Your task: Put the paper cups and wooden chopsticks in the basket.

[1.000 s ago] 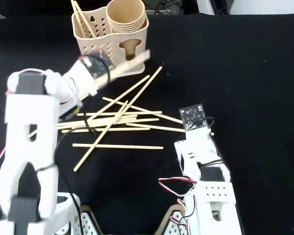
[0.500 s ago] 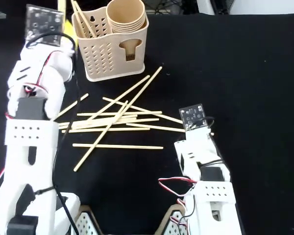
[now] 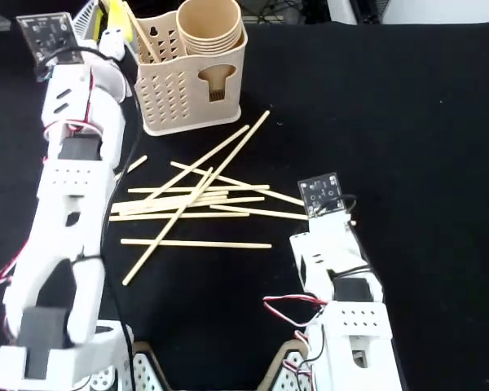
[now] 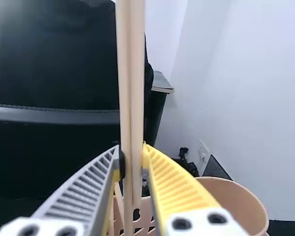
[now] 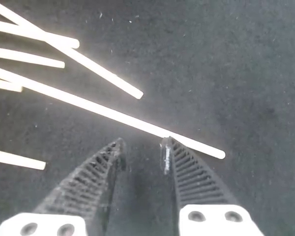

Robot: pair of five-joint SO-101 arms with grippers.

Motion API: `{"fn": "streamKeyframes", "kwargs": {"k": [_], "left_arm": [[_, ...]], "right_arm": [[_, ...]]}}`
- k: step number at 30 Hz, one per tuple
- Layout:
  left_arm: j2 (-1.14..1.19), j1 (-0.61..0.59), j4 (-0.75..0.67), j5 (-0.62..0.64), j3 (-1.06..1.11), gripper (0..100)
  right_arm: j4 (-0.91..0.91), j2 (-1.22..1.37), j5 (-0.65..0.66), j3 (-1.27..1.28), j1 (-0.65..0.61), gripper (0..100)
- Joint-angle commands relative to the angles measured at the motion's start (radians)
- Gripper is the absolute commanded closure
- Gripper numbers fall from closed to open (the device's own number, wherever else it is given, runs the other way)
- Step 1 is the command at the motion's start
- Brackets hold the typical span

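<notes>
The beige basket (image 3: 187, 85) stands at the back of the black table, with a stack of paper cups (image 3: 209, 27) in one compartment and a few chopsticks (image 3: 138, 37) in the other. My left gripper (image 4: 132, 167) is raised beside the basket's left end (image 3: 102, 20), shut on two wooden chopsticks (image 4: 130, 88) held upright; a cup rim (image 4: 236, 196) lies just beyond it. Several loose chopsticks (image 3: 196, 195) lie scattered mid-table. My right gripper (image 5: 142, 147) is low over the cloth, open, its tips just short of one chopstick (image 5: 108, 114).
The right arm (image 3: 334, 269) rests at the front right, beside the pile's right end. Bare black cloth (image 3: 407, 122) covers the right half of the table. The left arm (image 3: 69, 204) stretches along the left edge.
The left arm lifted from in front of the basket and swung up to its left end, carrying the chopsticks. The right arm stayed still.
</notes>
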Motion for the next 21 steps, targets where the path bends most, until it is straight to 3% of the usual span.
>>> {"fn": "streamKeyframes", "kwargs": {"k": [1, 21], "left_arm": [[0.041, 0.005, -0.025, 0.060, -0.094, 97], [0.331, 0.002, -0.026, 0.064, -0.240, 97]], "right_arm": [[-0.021, -0.013, 0.002, -0.004, -0.008, 85.8], [-0.023, -0.013, 0.002, -0.004, -0.008, 85.8]]}}
